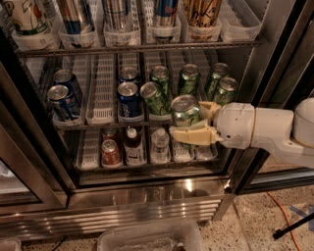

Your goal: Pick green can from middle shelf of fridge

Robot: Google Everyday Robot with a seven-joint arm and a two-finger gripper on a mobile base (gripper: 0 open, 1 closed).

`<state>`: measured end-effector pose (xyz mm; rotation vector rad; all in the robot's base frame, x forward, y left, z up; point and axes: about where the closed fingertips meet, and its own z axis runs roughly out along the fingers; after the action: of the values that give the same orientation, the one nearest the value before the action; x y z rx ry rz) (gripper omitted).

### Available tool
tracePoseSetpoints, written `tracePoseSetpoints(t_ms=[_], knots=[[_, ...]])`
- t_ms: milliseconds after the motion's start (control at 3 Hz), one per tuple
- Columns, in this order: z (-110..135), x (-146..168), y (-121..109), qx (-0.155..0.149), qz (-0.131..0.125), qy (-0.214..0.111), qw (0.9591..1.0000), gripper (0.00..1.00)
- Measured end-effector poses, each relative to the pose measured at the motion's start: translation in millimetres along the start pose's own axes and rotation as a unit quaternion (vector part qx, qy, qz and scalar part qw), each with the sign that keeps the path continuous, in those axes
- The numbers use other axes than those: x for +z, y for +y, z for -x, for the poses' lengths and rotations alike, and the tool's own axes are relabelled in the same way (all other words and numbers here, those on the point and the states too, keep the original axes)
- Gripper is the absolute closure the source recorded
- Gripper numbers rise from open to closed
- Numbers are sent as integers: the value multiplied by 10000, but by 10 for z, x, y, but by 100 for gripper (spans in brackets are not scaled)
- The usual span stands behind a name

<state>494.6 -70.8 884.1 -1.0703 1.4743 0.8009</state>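
Observation:
My gripper reaches in from the right on a white arm and is shut on a green can. Its yellowish fingers sit in front of and behind the can. The can is held upright just in front of the middle shelf of the fridge. Several more green cans stand in the lanes behind and beside it, one leaning at the front and one just right of the gripper.
Blue cans stand in two of the left lanes of the same shelf. Small bottles stand on the shelf below, tall cans above. The dark door frame rises at the right. A clear plastic bin and an orange cable lie on the floor.

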Motion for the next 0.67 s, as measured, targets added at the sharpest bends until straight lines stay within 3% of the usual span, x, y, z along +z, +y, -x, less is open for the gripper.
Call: tracePoseSetpoints(t_ms=[667], knots=[[76,71,774,248,-20,-288,9993,100]])
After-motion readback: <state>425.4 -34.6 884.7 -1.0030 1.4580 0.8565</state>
